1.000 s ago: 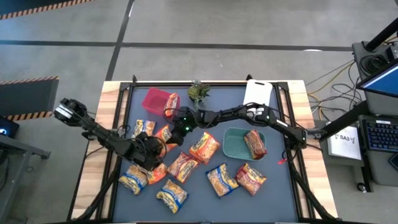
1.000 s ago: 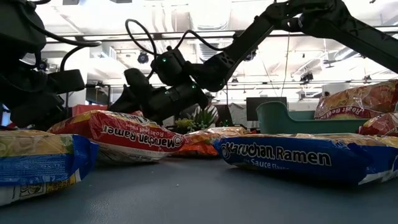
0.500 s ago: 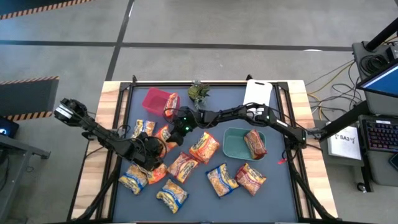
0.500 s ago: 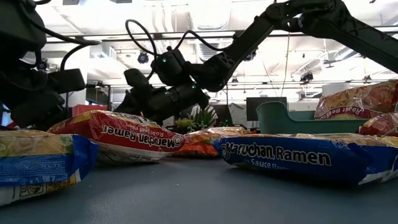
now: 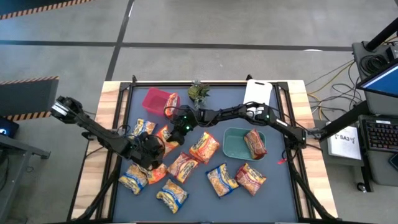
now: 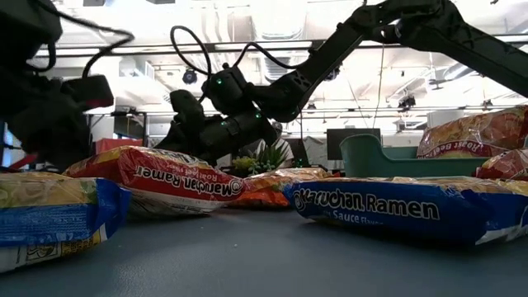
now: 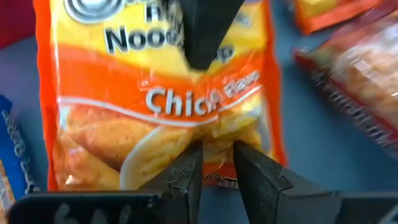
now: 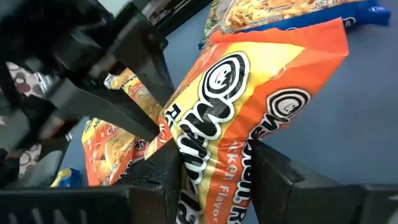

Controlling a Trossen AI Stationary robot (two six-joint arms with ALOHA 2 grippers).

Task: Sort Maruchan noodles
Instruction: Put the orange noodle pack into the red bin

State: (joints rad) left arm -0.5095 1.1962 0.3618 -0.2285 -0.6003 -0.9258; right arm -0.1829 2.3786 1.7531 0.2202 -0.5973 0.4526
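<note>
Since a second ago: left arm drawn slightly back, right jaws narrowed onto packet. Right gripper (image 8: 211,171) at table centre-left, pinching orange packet (image 8: 249,118). Left gripper (image 7: 217,171) just beside it, pinching edge of orange chicken packet (image 7: 149,112). Other noodle packets (image 5: 214,177) scattered across dark mat (image 5: 280,193); one red packet (image 5: 254,143) in green bin (image 5: 233,146), one leaning in red bin (image 5: 154,98). Plant (image 5: 198,93) at far edge.

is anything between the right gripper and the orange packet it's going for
Nothing visible: the right gripper already has its fingers on either side of the orange chicken packet. The left gripper pinches the same packet's other end.
</note>
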